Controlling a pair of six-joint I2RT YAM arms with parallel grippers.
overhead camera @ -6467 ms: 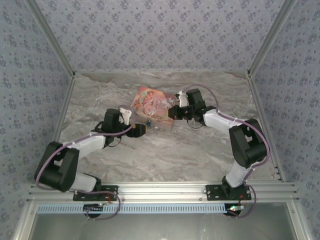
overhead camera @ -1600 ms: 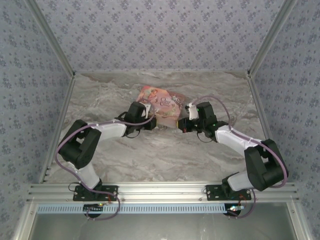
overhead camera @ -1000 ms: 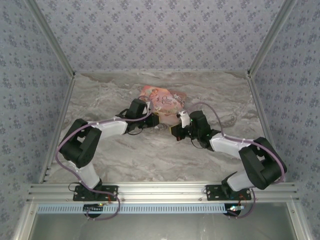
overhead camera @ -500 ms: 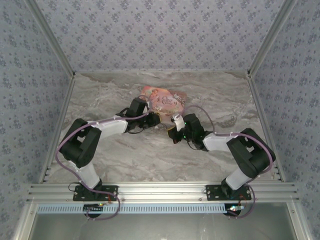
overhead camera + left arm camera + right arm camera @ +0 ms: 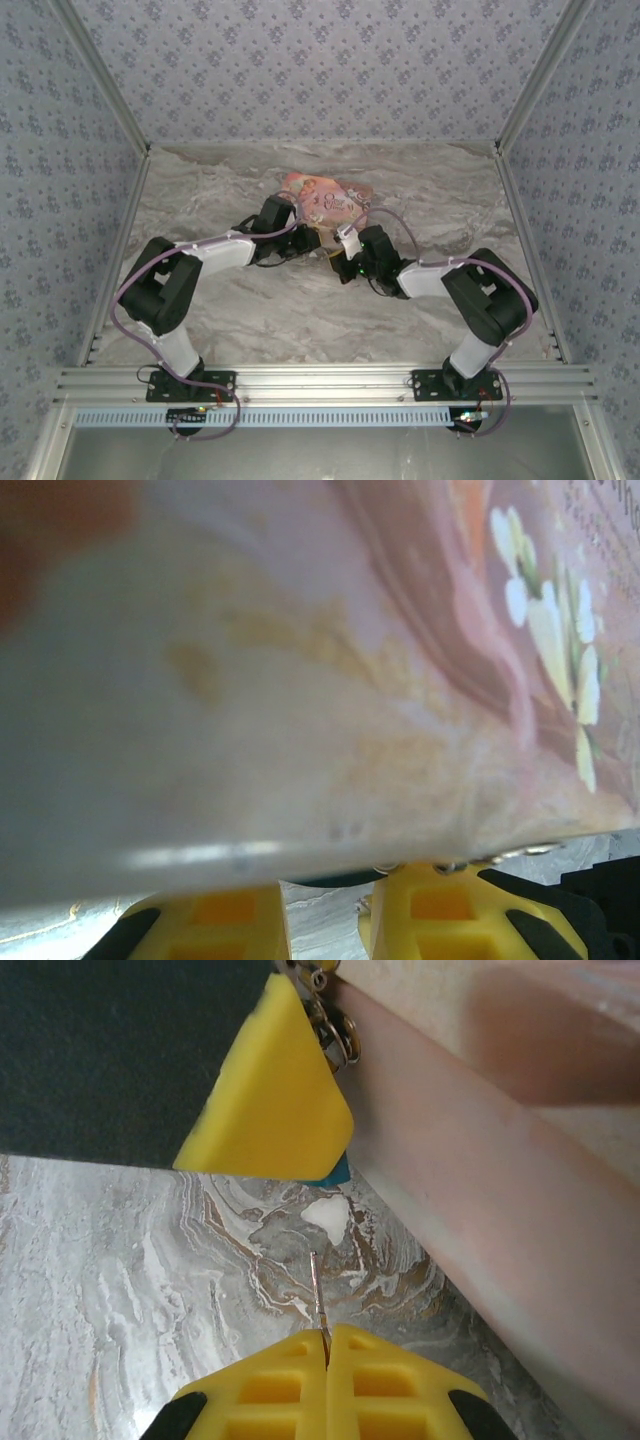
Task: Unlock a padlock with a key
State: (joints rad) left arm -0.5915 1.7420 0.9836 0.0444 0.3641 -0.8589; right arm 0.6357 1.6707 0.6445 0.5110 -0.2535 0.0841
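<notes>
Marble (image 5: 300,320): L pincer (image 5: 312,240) opposite R pincer (image 5: 338,267)

Right hand (image 5: 327,1335) pinched closed; left hand (image 5: 325,905) narrowly parted, apparently gripping; arms angled inward

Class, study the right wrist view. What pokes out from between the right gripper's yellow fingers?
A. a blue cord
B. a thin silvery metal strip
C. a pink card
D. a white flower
B: a thin silvery strip, apparently the key seen edge-on, juts from the shut right gripper above the marbled table.
</notes>
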